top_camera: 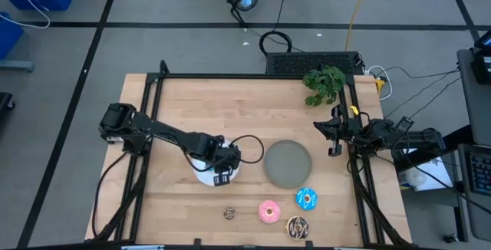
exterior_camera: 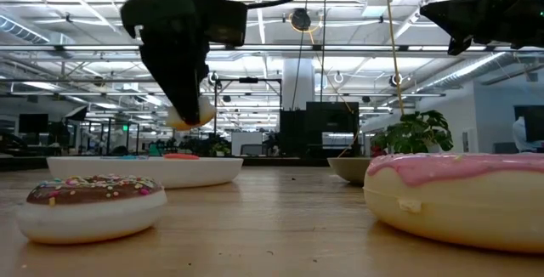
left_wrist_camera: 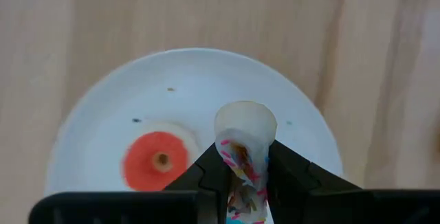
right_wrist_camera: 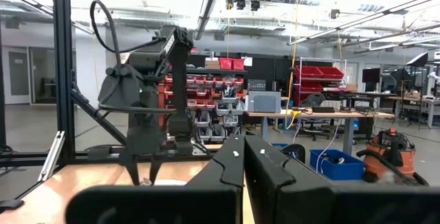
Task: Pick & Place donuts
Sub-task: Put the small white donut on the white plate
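My left gripper (top_camera: 222,175) hangs over the white plate (left_wrist_camera: 103,100), shut on a tiny white sprinkled donut (left_wrist_camera: 244,138). In the low view that donut (exterior_camera: 189,114) hangs a little above the plate (exterior_camera: 212,171). A tiny red donut (left_wrist_camera: 156,160) lies flat on the plate. Near the table's front edge lie a tiny brown donut (top_camera: 229,214), a pink donut (top_camera: 269,211), a blue sprinkled donut (top_camera: 307,199) and a chocolate donut (top_camera: 298,226). My right gripper (right_wrist_camera: 244,157) is shut on nothing and waits at the table's right edge (top_camera: 334,136). My left gripper pinches the tiny white donut between its two fingers, one on each flat face (left_wrist_camera: 230,157). The fingers come from above, pointing steeply down. The donut stands on edge, its rim (left_wrist_camera: 245,117) sticking out past the fingertips, lifted clear of the plate.
A grey plate (top_camera: 288,163) sits to the right of the white one. A green plant (top_camera: 324,83) stands at the table's far right corner. Black frame rails run along the table's left, far and right sides. Bare wood lies between the plates and the front donuts.
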### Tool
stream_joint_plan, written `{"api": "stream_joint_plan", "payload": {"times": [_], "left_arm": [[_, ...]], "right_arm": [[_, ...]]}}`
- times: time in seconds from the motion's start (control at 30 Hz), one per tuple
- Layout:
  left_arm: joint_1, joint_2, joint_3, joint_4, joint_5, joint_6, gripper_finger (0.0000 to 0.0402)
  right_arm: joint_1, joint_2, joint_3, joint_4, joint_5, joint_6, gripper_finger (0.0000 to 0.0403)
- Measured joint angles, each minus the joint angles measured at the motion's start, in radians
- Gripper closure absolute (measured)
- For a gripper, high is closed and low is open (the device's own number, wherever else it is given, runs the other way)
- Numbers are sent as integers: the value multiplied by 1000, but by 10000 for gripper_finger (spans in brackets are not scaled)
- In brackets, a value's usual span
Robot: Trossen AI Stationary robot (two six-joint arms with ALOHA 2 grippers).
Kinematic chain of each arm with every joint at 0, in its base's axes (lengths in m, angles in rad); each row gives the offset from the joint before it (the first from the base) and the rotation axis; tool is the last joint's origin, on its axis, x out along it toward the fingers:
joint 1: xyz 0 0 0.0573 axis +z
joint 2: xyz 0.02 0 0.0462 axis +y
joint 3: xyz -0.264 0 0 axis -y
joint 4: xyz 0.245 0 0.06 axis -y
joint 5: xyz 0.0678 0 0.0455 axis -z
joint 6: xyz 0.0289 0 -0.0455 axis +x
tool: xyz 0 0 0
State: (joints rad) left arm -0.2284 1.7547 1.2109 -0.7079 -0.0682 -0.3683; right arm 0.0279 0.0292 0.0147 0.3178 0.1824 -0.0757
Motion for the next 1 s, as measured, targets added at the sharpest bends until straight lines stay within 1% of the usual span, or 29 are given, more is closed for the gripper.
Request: {"api": "stream_joint_plan", "payload": {"times": [0.1,0.4,0.6,0.7,0.83,1.0], "left_arm": [[-6,22,-4,11,20,3,325],[-6,123,-5,21,24,32,325],[-7,149,-4,18,46,73,325],[-8,150,-4,18,47,90,318],[-8,150,-4,18,85,96,287],[-13,150,-3,17,73,79,221]], "right_arm": [[0,0,0,0,0,-3,403],[0,0,0,-1,0,-15,403],[0,0,0,-3,0,-16,403],[0,0,0,-5,0,-18,403],[0,0,0,-5,0,-18,403],[0,0,0,-5,0,-19,403]]}}
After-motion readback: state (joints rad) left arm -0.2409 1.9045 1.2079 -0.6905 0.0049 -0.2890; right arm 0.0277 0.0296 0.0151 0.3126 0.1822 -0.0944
